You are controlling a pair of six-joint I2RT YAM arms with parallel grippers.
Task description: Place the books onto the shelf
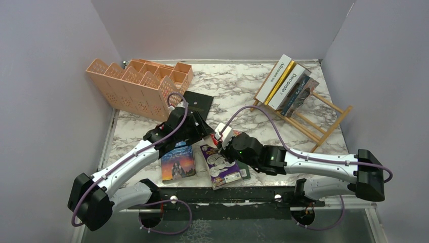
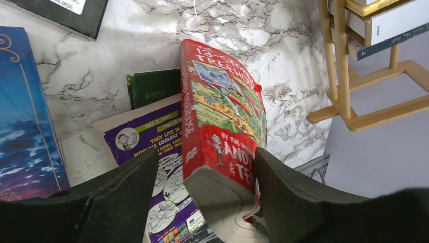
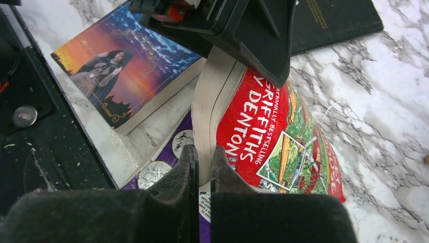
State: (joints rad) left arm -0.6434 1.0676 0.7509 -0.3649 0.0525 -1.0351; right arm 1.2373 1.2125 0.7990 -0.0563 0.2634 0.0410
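A red cartoon-cover book point(image 2: 222, 116) point(image 3: 273, 131) stands tilted on its edge over a purple cartoon book point(image 1: 221, 164) point(image 2: 146, 136). My left gripper point(image 2: 206, 152) point(image 1: 205, 132) is open and straddles its near end. The right finger point(image 2: 283, 187) touches the front cover; the left finger is clear of the spine. My right gripper point(image 3: 205, 149) point(image 1: 226, 144) is shut, its tips against the lower end of the red book's page block. The light-wood shelf point(image 1: 313, 119) point(image 2: 339, 66) at the back right holds white, yellow, "Decorate" and blue-spined books point(image 1: 283, 81).
A sunset-cover book point(image 1: 178, 162) point(image 3: 121, 61) lies left of the purple one. A dark green book point(image 2: 154, 87) lies under the purple one. A black book point(image 1: 198, 104) point(image 3: 329, 20) lies further back. A peach lattice organizer point(image 1: 136, 83) stands at the back left.
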